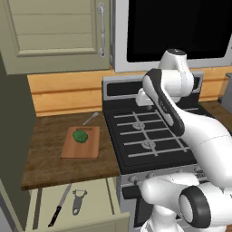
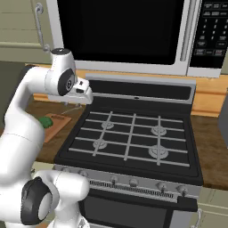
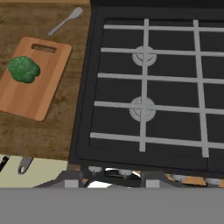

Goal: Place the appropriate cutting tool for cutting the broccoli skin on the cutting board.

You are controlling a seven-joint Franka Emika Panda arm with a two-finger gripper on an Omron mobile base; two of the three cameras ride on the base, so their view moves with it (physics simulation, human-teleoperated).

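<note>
The knife (image 1: 59, 206), with a black handle and a narrow silver blade, lies in the open drawer (image 1: 97, 199) under the counter, beside the grey peeler (image 1: 79, 201). On the counter lies the wooden cutting board (image 1: 81, 146) (image 3: 30, 94) with the broccoli (image 1: 80, 136) (image 3: 23, 69) on its slot end. My gripper (image 1: 144, 102) (image 2: 84, 99) (image 3: 109, 180) hangs above the stove's left side, to the right of the board and well away from the drawer. Its fingertips (image 3: 68, 179) stand wide apart with nothing between them.
A small silver spoon (image 1: 90, 118) (image 3: 65, 20) lies on the counter (image 1: 45, 149) behind the board. The black gas stove (image 1: 145, 136) (image 2: 129, 138) (image 3: 148, 87) fills the right. A cabinet and a microwave hang above. A tall panel bounds the counter's left.
</note>
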